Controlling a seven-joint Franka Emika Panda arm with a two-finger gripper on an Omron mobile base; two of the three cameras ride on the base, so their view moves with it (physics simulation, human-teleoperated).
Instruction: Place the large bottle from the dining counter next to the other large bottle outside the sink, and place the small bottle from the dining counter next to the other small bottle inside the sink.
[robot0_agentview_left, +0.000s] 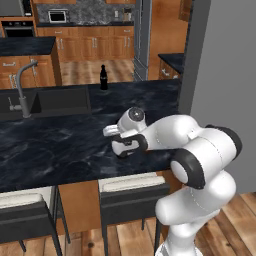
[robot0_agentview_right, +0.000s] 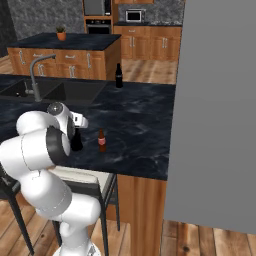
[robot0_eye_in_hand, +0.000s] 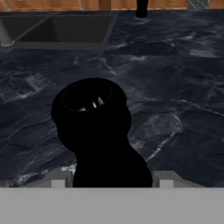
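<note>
No readable text, brand, number or sign anywhere. Small bottle (robot0_agentview_right: 101, 140) on dining counter (robot0_agentview_right: 140, 125) carries red-white label; any lettering on it too small and blurred to read. Microwave (robot0_agentview_left: 57, 16) and oven (robot0_agentview_right: 98, 25) fronts at back wall: no legible markings.

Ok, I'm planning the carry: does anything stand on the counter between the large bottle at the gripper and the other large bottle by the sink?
Nothing visible does. From the large bottle between the gripper's fingers to the other large bottle beside the sink lies bare dining counter. The small bottle stands off to the side.
</note>
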